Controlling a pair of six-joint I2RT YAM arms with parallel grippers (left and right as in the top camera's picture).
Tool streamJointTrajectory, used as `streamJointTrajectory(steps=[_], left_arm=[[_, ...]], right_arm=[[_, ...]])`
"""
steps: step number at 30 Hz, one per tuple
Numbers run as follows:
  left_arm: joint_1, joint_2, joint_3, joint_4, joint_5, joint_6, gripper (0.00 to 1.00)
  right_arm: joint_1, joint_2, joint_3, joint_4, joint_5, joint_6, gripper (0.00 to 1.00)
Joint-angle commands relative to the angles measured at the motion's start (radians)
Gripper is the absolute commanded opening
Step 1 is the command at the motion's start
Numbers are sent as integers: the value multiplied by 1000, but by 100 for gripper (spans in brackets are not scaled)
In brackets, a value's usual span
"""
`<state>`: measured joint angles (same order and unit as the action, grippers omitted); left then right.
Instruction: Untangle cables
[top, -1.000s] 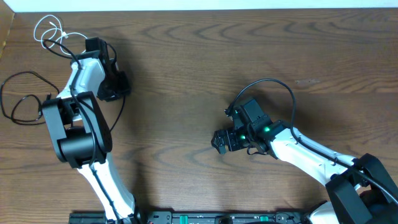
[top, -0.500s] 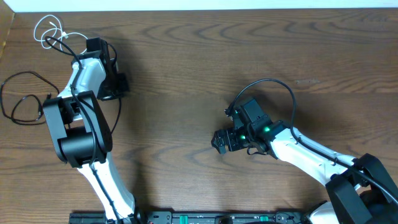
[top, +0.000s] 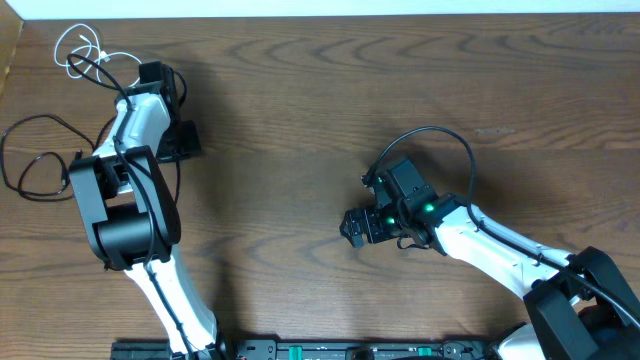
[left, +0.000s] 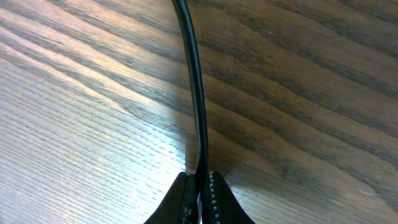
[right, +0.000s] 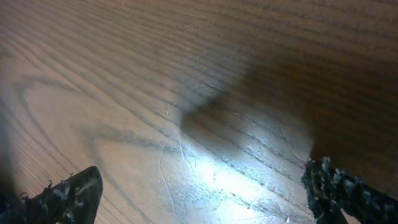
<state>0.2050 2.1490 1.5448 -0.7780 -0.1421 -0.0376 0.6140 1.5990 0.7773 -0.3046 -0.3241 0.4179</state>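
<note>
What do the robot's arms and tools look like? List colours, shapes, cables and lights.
The left arm and right arm have white shells with black joint housings. A thick black cord loops above the right arm's wrist, where green lights glow. The left tool and right tool are black with textured fingers.

Left wrist view: black cable runs off top edge, lower end lost between my left fingers. Of my right fingers only tips show, at bottom corners. Overhead: white cable plugs too small to tell.
</note>
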Motion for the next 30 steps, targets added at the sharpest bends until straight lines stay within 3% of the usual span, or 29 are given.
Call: streamJointTrajectory(steps=[1,2,3,8,12,30], left_arm=[[2,19,-3,-3,-31,-28,21],[2,19,-3,-2,-27,-28,36],[2,19,-3,1,-27,-34,42],[2,-3,9,5,-27,-60,43],[4,-68,39,8,-26,-156,44],[70,-9,-56,16,-27,-132,44]], right_arm=[[16,5,-3,-2,4,8,99],[16,5,-3,-2,4,8,99],[16,5,-3,-2,4,8,99],[16,5,-3,-2,5,8,99],[16,5,-3,-2,5,8,99],[16,5,-3,-6,5,8,99]])
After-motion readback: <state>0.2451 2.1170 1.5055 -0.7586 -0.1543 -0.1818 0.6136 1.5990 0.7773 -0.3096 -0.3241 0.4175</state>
